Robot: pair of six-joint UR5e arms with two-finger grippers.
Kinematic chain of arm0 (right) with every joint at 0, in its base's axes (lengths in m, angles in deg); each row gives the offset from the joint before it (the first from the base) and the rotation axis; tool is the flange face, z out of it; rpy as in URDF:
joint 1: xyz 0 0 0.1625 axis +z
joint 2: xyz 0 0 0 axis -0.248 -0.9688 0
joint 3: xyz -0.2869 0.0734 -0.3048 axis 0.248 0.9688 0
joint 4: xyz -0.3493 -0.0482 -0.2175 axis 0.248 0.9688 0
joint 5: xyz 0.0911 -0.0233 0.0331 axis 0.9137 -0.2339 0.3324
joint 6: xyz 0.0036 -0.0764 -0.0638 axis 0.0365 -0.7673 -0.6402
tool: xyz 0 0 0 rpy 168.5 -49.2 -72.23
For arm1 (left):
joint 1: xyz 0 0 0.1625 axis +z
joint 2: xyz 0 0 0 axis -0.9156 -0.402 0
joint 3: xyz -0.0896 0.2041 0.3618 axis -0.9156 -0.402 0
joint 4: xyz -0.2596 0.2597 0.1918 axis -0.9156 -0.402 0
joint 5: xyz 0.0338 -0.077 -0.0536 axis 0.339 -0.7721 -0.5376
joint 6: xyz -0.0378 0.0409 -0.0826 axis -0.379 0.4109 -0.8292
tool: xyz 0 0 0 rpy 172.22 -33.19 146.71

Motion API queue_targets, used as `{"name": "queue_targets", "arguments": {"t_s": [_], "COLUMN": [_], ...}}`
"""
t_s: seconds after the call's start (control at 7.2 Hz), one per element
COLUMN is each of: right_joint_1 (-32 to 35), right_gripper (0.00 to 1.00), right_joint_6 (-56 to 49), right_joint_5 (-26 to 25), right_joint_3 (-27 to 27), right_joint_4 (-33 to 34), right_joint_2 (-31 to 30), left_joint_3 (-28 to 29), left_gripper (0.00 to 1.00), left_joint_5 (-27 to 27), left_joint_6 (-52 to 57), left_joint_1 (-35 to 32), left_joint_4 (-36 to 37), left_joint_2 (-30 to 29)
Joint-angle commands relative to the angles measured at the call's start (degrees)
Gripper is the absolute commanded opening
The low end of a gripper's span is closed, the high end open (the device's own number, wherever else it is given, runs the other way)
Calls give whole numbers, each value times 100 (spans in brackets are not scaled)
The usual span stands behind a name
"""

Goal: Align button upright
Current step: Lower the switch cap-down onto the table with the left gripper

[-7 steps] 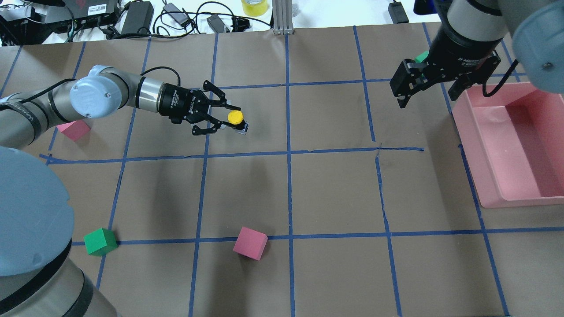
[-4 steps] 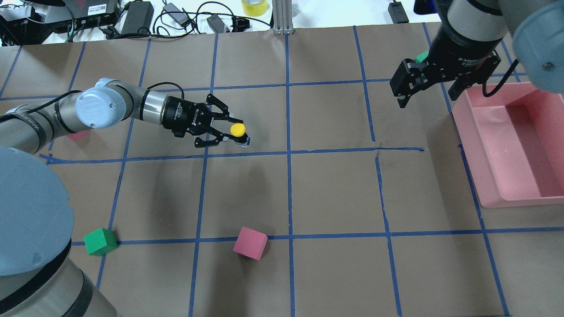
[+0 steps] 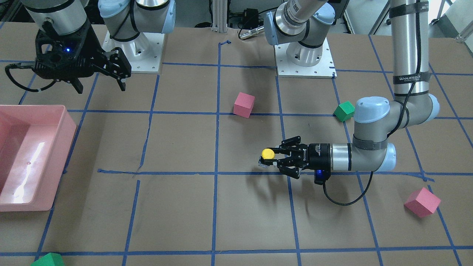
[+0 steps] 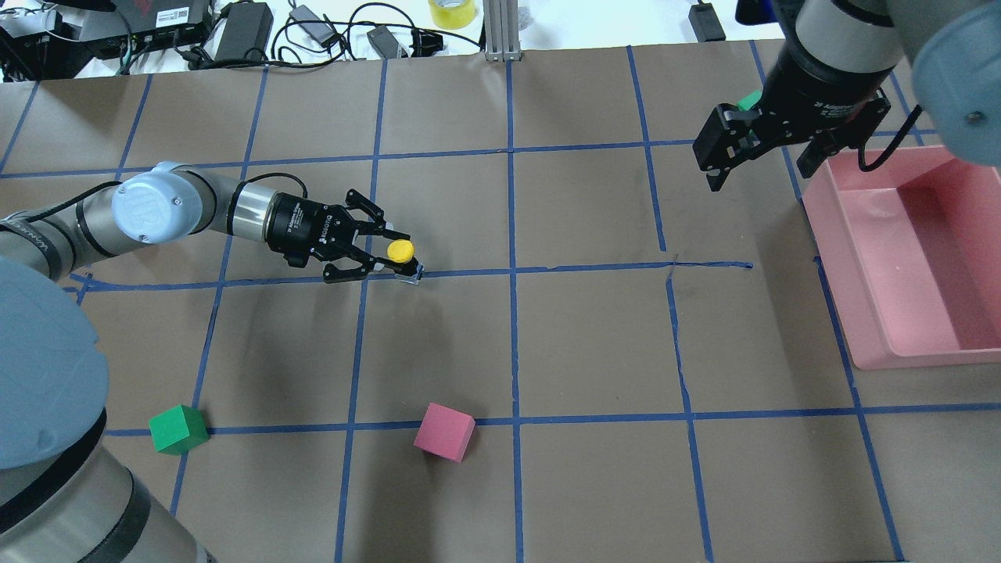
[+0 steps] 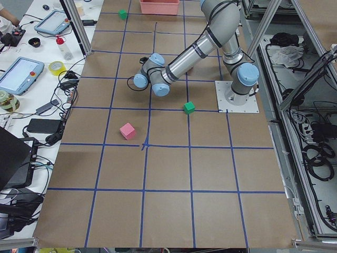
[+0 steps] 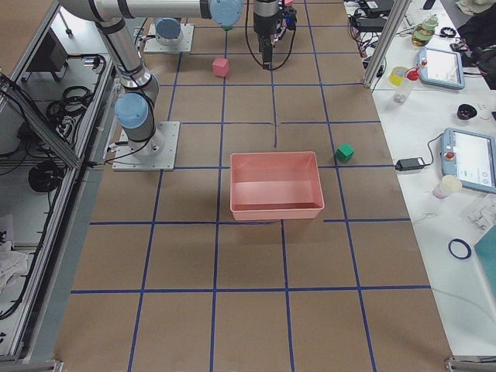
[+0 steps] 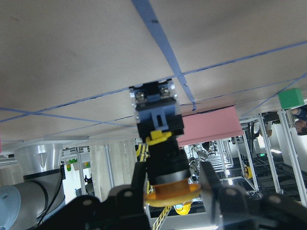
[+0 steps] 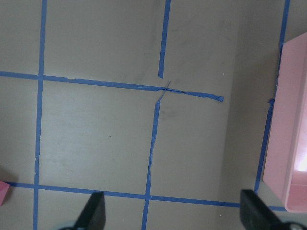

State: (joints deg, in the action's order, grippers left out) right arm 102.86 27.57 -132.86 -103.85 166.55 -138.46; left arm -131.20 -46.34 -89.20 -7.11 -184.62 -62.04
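**Button gripped cap-up at a tape line**

We see the left gripper (image 4: 389, 252) lying nearly level and low over the brown tabletop (image 4: 594, 344). Its jaws pinch the black body of the button (image 4: 402, 254) from either side, just under the yellow cap. The cap faces up and the grey square base points down, so the button stands roughly upright between the fingertips.

The base hangs right over a blue tape line (image 4: 469, 272), close to where that line crosses another. In the left wrist view the base shows against the paper surface, with the dark fingers (image 7: 138, 178) flanking the body below the cap. The base hangs clear of the tabletop.

The right gripper (image 4: 760, 168) hangs well apart, high over the far right of the tabletop, beside the corner of the pink bin (image 4: 841, 289). Its jaws are spread wide. The right wrist view shows only bare paper and tape between the two fingertips.

A pink cube (image 4: 443, 432) and a green cube (image 4: 178, 428) sit nearer the robot, well apart from the button. In the front-facing view we see a second pink cube (image 3: 422, 202) beyond the left arm's elbow.
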Motion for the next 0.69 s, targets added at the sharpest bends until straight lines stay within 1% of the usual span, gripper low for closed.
{"name": "queue_targets", "arguments": {"t_s": [0.0, 0.42, 0.56], "right_joint_1": [0, -9, 0], "right_gripper": [100, 100, 100], "right_joint_6": [-8, -16, -8], "right_joint_5": [2, -86, -94], "right_joint_3": [-6, -24, -50], "right_joint_4": [7, 7, 7], "right_joint_2": [0, 18, 26], "left_joint_3": [-45, -45, -45], "left_gripper": [0, 0, 17], "left_joint_5": [13, 13, 178], "left_joint_6": [1, 27, 36], "left_joint_1": [28, 28, 28], "left_joint_4": [30, 39, 74], "left_joint_2": [-62, -88, -89]}}
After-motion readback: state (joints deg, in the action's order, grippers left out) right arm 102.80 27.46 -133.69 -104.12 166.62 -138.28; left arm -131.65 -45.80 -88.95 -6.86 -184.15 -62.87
